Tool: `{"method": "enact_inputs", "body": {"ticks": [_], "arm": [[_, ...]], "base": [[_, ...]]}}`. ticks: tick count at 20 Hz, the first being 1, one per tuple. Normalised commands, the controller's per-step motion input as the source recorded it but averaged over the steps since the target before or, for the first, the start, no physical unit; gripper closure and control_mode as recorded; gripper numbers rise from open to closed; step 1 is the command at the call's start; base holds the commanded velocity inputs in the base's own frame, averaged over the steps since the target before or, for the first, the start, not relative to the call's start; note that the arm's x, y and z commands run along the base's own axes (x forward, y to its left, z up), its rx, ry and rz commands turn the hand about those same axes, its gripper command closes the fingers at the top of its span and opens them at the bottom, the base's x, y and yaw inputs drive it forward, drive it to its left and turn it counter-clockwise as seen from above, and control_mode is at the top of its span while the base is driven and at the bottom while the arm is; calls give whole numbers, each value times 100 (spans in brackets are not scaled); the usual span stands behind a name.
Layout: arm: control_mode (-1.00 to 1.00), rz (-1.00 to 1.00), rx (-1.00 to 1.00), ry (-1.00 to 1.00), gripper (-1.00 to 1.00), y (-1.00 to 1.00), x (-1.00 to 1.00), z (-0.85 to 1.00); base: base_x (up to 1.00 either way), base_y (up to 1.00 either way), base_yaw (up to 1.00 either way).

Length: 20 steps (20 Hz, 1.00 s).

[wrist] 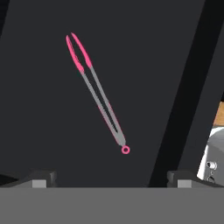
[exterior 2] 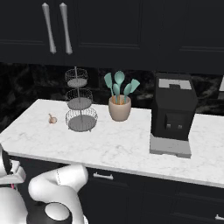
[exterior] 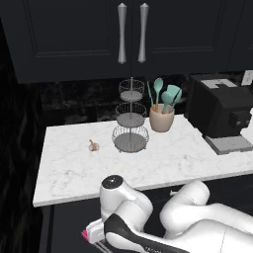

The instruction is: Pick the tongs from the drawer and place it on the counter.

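Black cabinets and a white marble counter [exterior: 163,163] frame your workspace; the pincer works below the counter's front edge, over the open drawer [wrist: 39,109].

From the hand view, your pincer [wrist: 111,178] stands wide — its two dark fingertips [wrist: 41,177] sit far apart at the lower edge, with nothing between them. Just ahead of the pincer, on the drawer's dark floor, lie the tongs [wrist: 98,96]. They rest flat and untouched, clear of both fingertips. The small pink ring end is the part nearest the pincer, roughly centred between the tips; the grey metal arms run away from it on a slant, ending in the pink tips at the far end, off toward the left fingertip's side.

In the left base view, a pink piece shows low beside the arm, under the counter edge.

Farther out and above the pincer, the counter carries a small garlic bulb [exterior: 93,146], a three-tier wire stand [exterior: 131,123], a crock of teal utensils [exterior: 162,117] and a black coffee machine [exterior: 220,111] — all well apart from the pincer.
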Motion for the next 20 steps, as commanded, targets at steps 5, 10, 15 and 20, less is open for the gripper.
{"method": "enact_inputs", "body": {"ticks": [5, 10, 15, 20], "arm": [[-100, 1, -9, 1, -100, 16, 50, -16], [-100, 0, -16, 2, -100, 48, 35, -27], [-100, 1, -8, 1, -100, 20, 47, -28], [-100, 2, -10, 0, -100, 30, 10, -31]], "base": [[0, 0, 0], [0, 0, 0], [0, 0, 0], [0, 0, 0]]}}
